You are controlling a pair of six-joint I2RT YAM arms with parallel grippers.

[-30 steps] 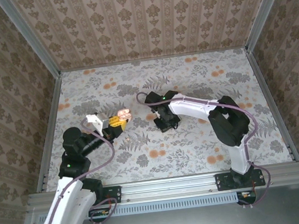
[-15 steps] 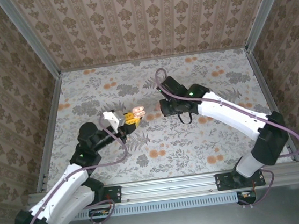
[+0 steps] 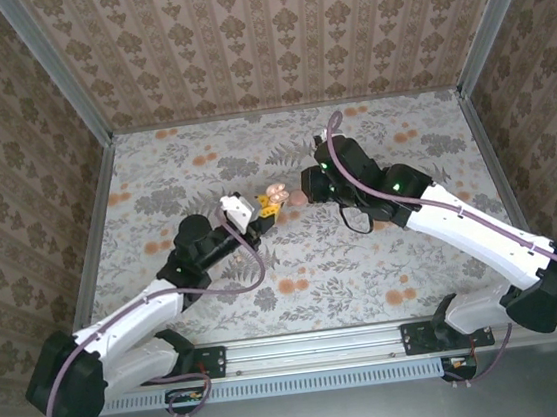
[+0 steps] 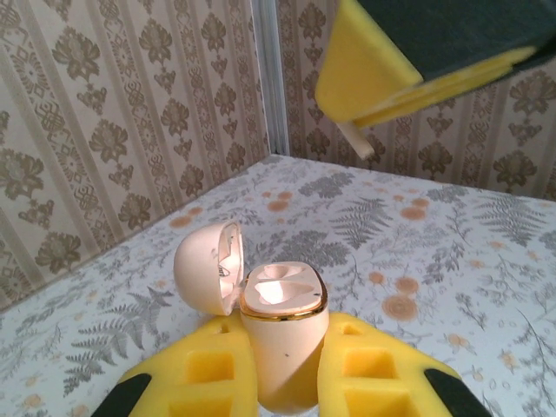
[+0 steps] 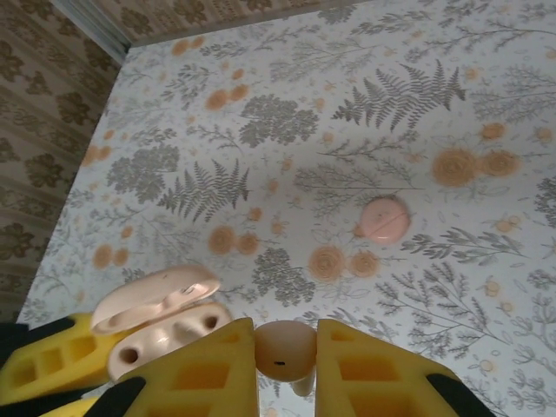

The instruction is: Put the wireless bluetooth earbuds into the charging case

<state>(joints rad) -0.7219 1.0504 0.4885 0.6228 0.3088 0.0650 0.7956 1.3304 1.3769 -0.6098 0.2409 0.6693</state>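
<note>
My left gripper [image 4: 282, 343] is shut on the charging case [image 4: 283, 308], a cream-pink shell held upright above the table. Its lid [image 4: 204, 269] is hinged open to the left, and both sockets look empty. My right gripper [image 5: 285, 349] is shut on one earbud [image 5: 283, 346], a round pink bud with its stem pointing down. It hovers just right of the open case [image 5: 156, 326]. In the top view the case [image 3: 276, 190] sits between the left gripper [image 3: 267, 210] and the right gripper [image 3: 299, 197]. A flat pink disc lies on the table.
The floral tabletop [image 3: 386, 267] is walled by patterned panels on three sides, with a metal rail [image 3: 91, 240] at the left. The right gripper's yellow finger [image 4: 369, 69] hangs above the case in the left wrist view.
Only the left arm has swung toward the middle. The left one carried the open case right and forward. The right one lifted off the table with the earbud and came up beside the case.
</note>
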